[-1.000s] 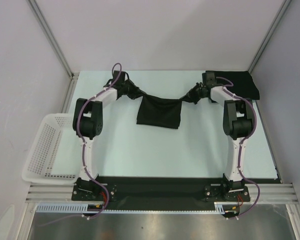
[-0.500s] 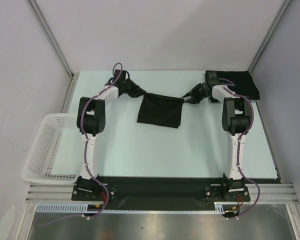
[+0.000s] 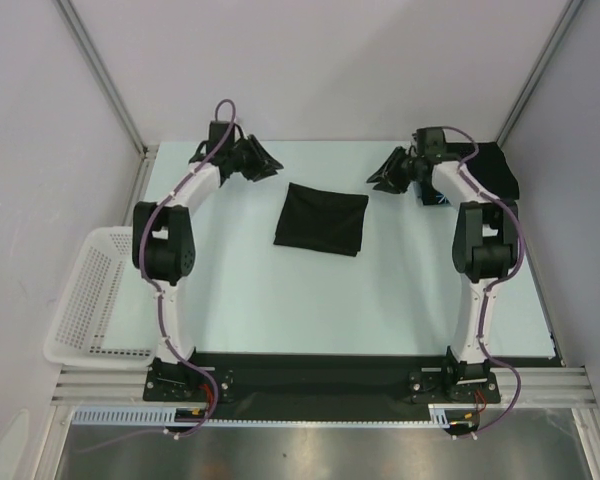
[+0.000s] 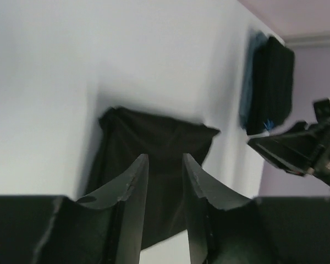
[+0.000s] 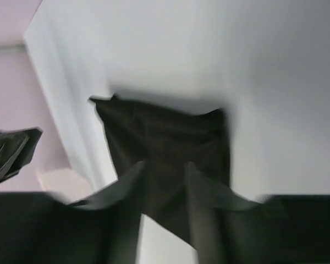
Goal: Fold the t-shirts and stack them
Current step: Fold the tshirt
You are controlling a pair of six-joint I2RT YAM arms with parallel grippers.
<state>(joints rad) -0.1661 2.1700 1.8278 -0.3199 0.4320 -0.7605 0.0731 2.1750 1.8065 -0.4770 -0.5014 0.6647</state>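
Black, limp fabric: we judge the folded t-shirt (image 3: 321, 220), lying midway on the surface (image 3: 310, 310), light and floppy, best pinched at its corners. Left tool (image 4: 164, 159) and right tool (image 5: 165, 168) hang parted, empty.

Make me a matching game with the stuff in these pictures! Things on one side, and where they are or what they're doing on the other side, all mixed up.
Things:
1. folded t-shirt
2. t-shirt pile
3. basket
4. left end effector

Places or states:
A. at the left edge of the table
B. open, holding nothing
C. lying flat in the middle of the table
D. in the far right corner of the table

Pairs: 1-C, 2-D, 3-A, 4-B
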